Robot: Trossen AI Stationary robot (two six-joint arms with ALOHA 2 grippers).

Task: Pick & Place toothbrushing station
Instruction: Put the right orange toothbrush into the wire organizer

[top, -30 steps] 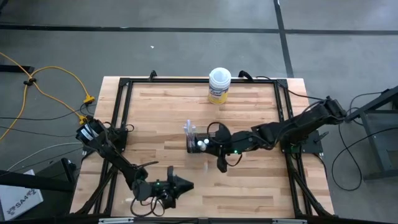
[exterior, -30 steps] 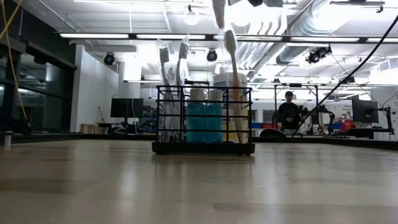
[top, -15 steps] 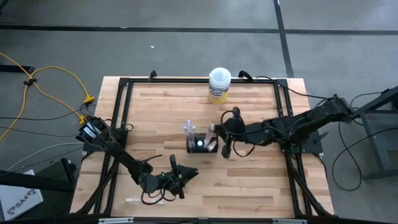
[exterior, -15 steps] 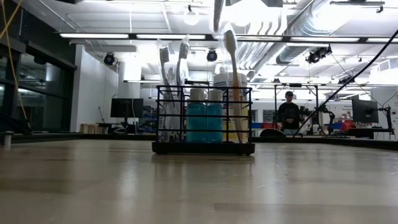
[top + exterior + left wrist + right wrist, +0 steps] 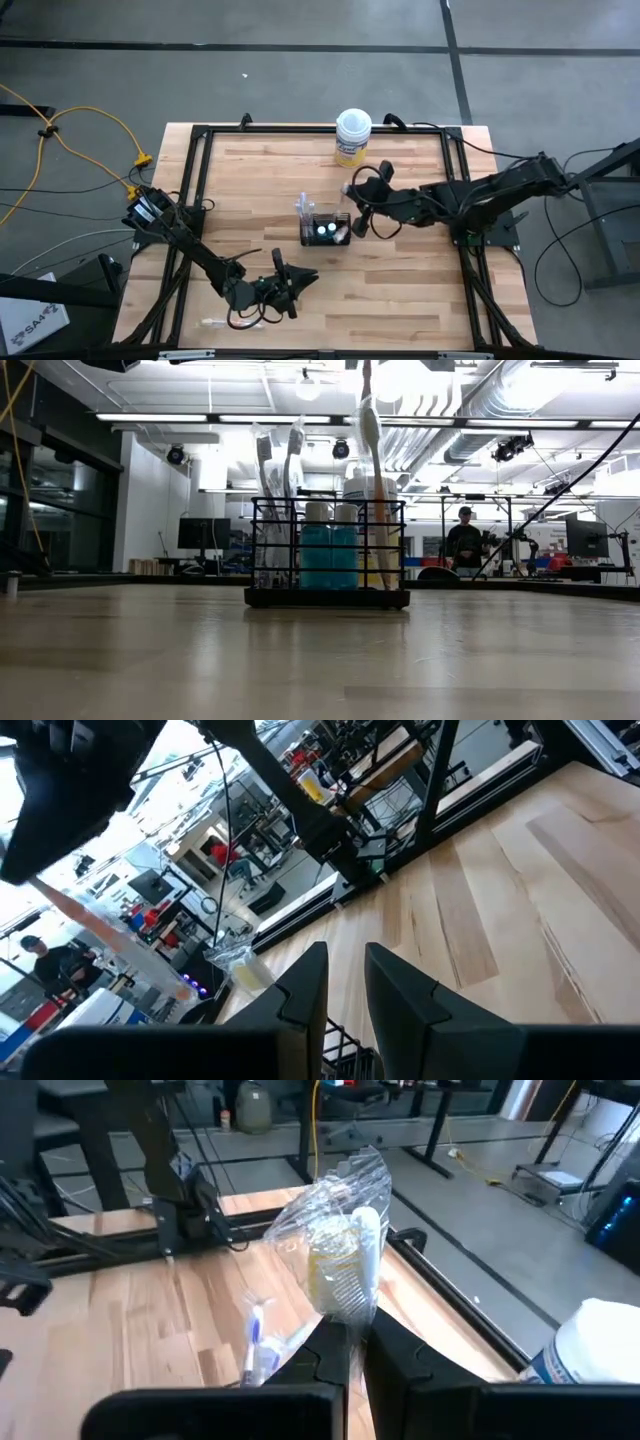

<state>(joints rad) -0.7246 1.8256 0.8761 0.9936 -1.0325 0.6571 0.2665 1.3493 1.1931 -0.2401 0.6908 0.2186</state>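
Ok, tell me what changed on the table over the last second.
The right pincer, shut on a wrapped toothbrush, pulled back from over the holder toward the yellow tub. The left pincer swung from the near edge toward the holder. The holder, its tubes and the tub stayed put.

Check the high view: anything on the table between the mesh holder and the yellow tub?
Nothing. In the high view the wood between the black mesh holder and the yellow tub is bare; the right gripper sits just off that line.
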